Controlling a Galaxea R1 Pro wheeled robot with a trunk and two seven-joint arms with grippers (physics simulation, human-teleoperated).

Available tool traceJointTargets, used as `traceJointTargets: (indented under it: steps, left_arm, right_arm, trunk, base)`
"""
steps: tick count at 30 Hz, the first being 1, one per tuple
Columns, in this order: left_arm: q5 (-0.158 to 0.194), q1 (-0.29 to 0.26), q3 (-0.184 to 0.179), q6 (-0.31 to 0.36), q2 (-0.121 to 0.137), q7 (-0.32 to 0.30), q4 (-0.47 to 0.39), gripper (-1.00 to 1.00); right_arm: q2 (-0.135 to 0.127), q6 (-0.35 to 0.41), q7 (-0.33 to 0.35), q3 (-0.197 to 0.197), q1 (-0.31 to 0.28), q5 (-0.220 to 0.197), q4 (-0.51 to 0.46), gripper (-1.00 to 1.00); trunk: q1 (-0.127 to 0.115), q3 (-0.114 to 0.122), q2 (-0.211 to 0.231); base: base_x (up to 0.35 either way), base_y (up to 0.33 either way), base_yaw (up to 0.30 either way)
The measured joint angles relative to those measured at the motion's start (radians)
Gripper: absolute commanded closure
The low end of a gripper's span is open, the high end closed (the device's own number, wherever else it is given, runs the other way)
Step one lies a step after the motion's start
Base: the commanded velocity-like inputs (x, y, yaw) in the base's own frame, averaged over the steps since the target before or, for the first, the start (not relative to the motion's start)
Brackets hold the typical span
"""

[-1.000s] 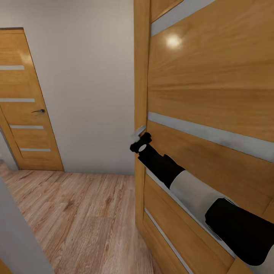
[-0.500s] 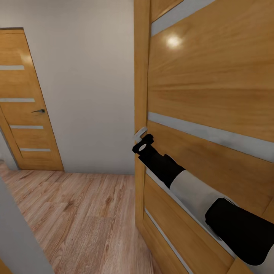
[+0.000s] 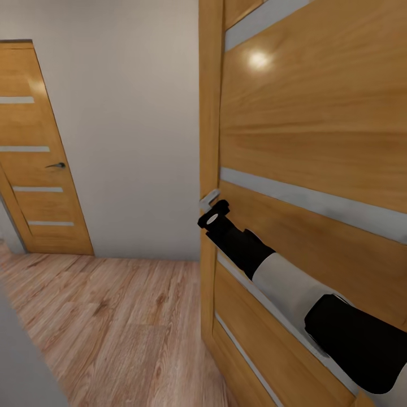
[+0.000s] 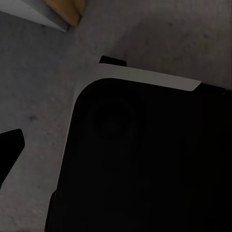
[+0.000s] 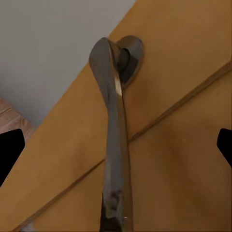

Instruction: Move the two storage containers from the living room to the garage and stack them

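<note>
One right gripper [image 3: 210, 213] at the lever handle [image 5: 115, 140] of an open wooden door [image 3: 316, 169].
Item: black-and-white right arm reaching to the door's free edge; in the right wrist view the metal lever runs between the two dark fingertips [image 5: 9, 152], which stand spread wide, no contact visible. Second wooden door [image 3: 34, 152], shut, in the beige wall beyond; light wood-plank floor [image 3: 113, 322]. Left gripper: fingertip [image 4: 8, 147] over grey floor, spread or closed cannot be told.

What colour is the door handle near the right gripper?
Dull grey metal; the door handle shows best in the right wrist view.
</note>
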Motion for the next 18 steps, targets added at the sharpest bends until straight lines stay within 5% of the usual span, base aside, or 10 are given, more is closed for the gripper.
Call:
traceJointTargets:
  steps: [18]
  left_arm:
    - [0.000,0.000,0.000,0.001,0.001,0.000,0.001,-1.00]
  right_arm:
    - [0.000,0.004,-0.016,0.000,0.000,-0.011,0.003,-1.00]
  trunk:
    - [0.000,0.000,0.000]
  base:
    - [0.188,0.000,0.000]
